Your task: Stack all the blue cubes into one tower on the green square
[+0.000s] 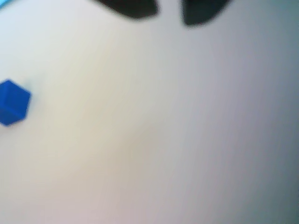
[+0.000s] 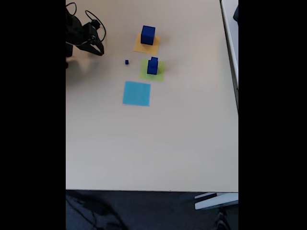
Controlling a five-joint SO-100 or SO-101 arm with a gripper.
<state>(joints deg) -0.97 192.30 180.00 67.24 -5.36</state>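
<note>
Claw (image 2: 99, 49) at the table's far left corner in the fixed view, fingers spread apart and gripping nothing; in the wrist view two dark fingertips (image 1: 133, 8) parted at the top edge over bare tabletop. Pale beige table (image 2: 158, 143) under even light, dark floor past its near edge, a white strip beyond its right edge. No containers, only three flat patches in a row. Taking the green square (image 2: 159, 73) as landmark: tiny cube (image 2: 126, 62) just left of it, between it and the claw, well apart from the fingers. On the green square, a two-cube stack (image 2: 152, 66), smaller on top. Beyond it, orange square (image 2: 139, 48) bearing the largest cube (image 2: 147, 35). Nearer than it, bare light blue square (image 2: 136, 93). In the blurred wrist view, one blue cube (image 1: 13, 102) at the left edge.
</note>
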